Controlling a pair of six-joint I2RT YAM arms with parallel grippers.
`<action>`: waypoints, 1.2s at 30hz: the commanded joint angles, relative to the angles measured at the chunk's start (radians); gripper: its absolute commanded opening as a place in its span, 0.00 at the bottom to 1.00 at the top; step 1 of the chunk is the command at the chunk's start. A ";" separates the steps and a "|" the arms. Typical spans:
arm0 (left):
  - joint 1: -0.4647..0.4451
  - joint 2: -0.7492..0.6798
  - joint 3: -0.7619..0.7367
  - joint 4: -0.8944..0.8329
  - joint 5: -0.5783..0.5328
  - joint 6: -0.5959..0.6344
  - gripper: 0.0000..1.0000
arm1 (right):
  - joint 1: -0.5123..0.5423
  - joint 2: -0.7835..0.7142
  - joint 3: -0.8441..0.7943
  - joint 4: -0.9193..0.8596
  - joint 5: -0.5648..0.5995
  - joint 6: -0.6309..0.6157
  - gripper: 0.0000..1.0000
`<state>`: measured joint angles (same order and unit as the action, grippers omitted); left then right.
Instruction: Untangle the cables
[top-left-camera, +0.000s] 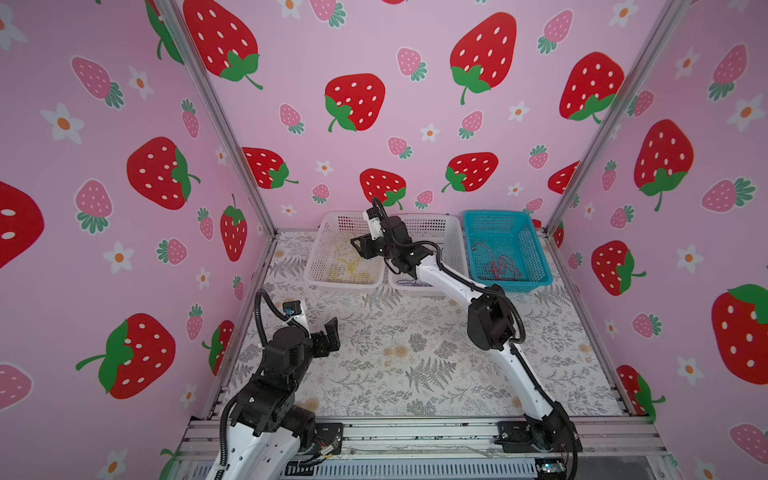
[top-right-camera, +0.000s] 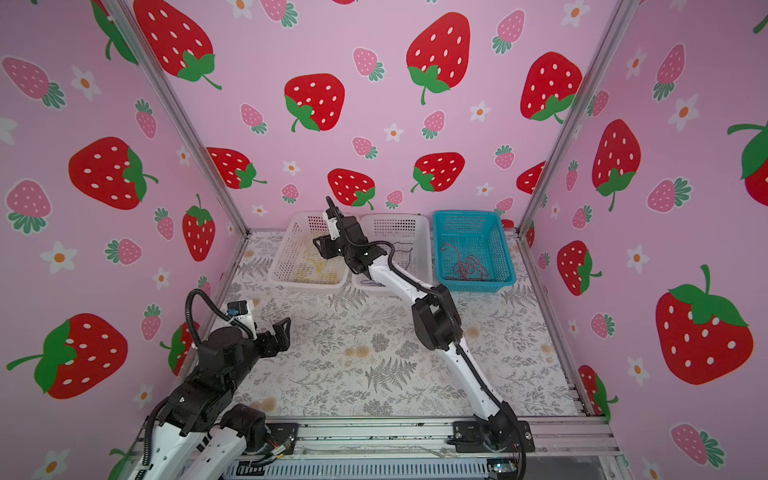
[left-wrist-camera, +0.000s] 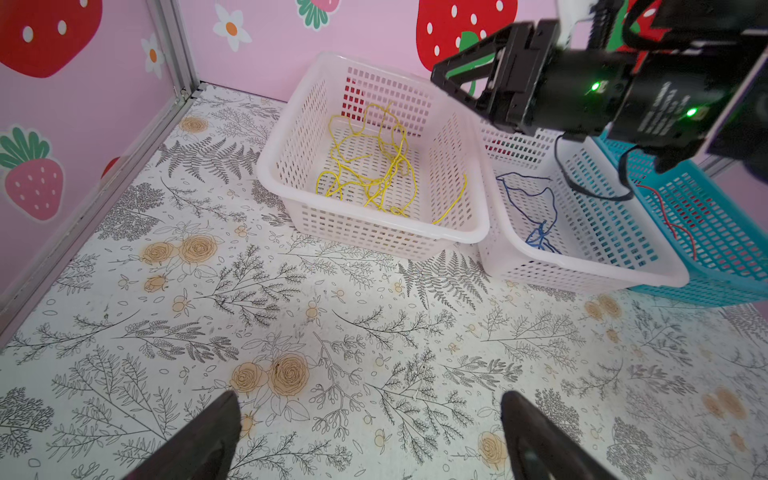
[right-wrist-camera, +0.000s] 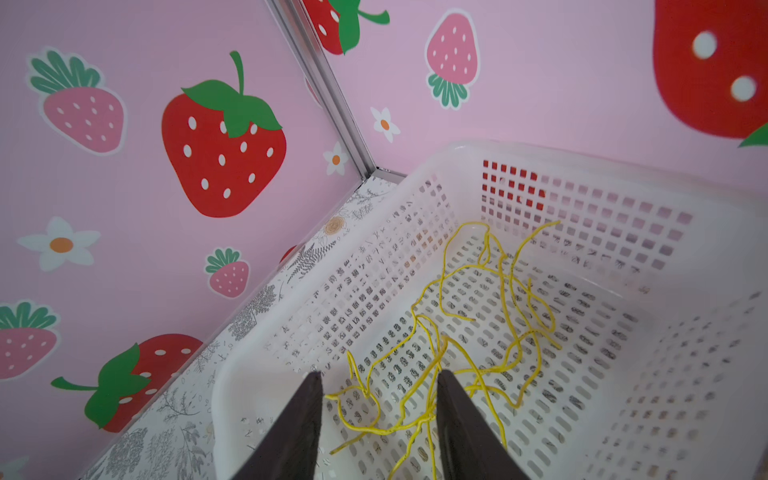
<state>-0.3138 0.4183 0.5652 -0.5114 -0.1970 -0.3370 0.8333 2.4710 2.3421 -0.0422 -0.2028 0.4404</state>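
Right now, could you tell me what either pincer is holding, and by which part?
Nothing is held. The right pincer hangs open over the yellow cables; the left pincer is open and empty.

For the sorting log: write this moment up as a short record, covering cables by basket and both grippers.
yellow cables: in the left white basket, loosely tangled
dark blue cables: in the middle white basket
red cables: in the blue basket
right gripper: open, over the yellow cables, clamping nothing
left gripper: open, empty, above the table, short of the baskets
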 joint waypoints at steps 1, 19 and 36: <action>-0.005 0.008 -0.001 0.020 -0.021 0.009 0.99 | 0.005 -0.135 -0.016 0.008 0.013 -0.032 0.55; -0.039 -0.005 -0.003 0.021 -0.012 0.009 0.99 | 0.041 -0.652 -0.555 0.086 0.107 -0.177 0.99; -0.039 -0.010 -0.002 0.019 -0.030 -0.007 0.99 | 0.047 -1.424 -1.390 0.149 0.534 -0.175 0.99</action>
<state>-0.3500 0.4191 0.5648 -0.5114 -0.2020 -0.3382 0.8791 1.1130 1.0321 0.1165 0.1646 0.2844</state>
